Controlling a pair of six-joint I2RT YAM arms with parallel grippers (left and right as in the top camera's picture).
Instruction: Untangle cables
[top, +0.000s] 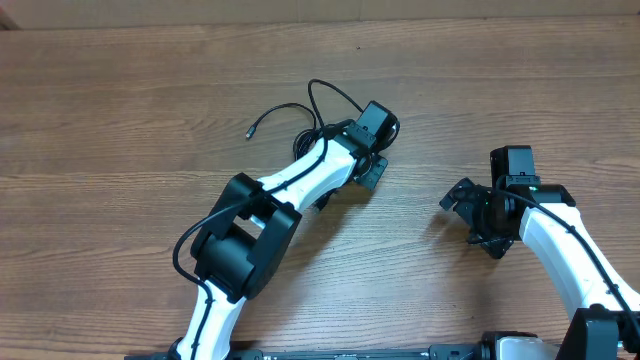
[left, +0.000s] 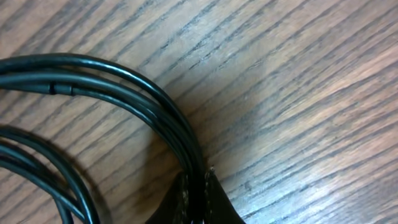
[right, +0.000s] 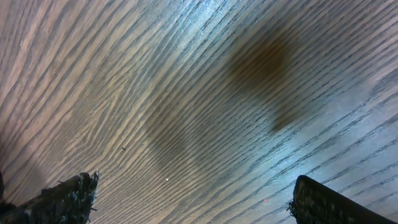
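Note:
The thin black cables (top: 280, 109) lie in loops at the table's middle, and one small plug end (top: 250, 131) points left. Part of the bundle is hidden under my left arm. My left gripper (top: 368, 172) is down on the bundle. In the left wrist view its fingers (left: 196, 177) are shut on several cable strands (left: 168, 118) that curve away to the left over the wood. My right gripper (top: 470, 220) is to the right, apart from the cables. In the right wrist view it (right: 193, 186) is open and empty over bare wood.
The wooden table (top: 120, 120) fills the view. The thicker black cords (top: 185, 250) on the left arm run along its white links. The right arm's white links (top: 560, 250) come in from the bottom right.

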